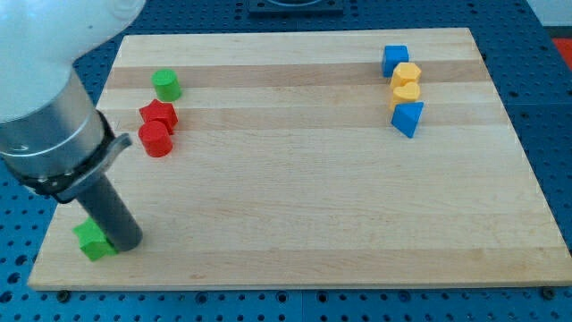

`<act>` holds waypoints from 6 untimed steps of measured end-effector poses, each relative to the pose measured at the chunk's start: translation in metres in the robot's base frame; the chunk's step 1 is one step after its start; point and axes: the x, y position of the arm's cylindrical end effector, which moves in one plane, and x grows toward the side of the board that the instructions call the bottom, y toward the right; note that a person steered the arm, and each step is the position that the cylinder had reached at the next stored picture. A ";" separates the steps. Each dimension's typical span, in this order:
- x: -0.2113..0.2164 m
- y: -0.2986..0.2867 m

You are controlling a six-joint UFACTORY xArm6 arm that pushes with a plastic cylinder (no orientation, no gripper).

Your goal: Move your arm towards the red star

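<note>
We are seeing my tip [128,243] resting at table's [313,224] lower left, touching green block [90,240] on its right side. No fingers showing on rod, so state not applying. Red star [160,114] sitting up and right of tip, well apart, touching red cylinder [155,139] just below it. Green cylinder [166,85] lying just above star. Far right: blue cube [395,60], yellow block [407,74], second yellow block [405,93], blue wedge [407,118] lining up in touching column.
</note>
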 end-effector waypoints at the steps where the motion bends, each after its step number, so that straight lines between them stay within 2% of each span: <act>1: 0.000 -0.009; 2: -0.009 0.023; 3: -0.048 0.066; 5: -0.147 0.067; 6: -0.156 0.064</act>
